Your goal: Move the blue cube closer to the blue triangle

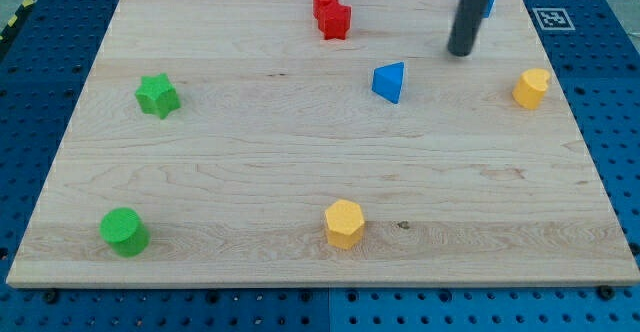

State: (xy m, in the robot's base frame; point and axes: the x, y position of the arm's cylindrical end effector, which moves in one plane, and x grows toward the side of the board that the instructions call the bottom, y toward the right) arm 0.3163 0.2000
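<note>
Our wooden desk (300, 172) holds scattered blocks. We have no claw; my tip (461, 52) rests near the top right corner, mostly hiding the blue cube (489, 3). The blue triangle (390, 81) lies just left below.

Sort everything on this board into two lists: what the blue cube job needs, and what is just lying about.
Belongs to the job:
- blue cube, mostly hidden behind the rod at the view's top right
- blue triangle
- my tip, just below the cube, up and right of the triangle

Just lying about:
- red blocks
- green star
- green cylinder
- yellow hexagon
- yellow block
</note>
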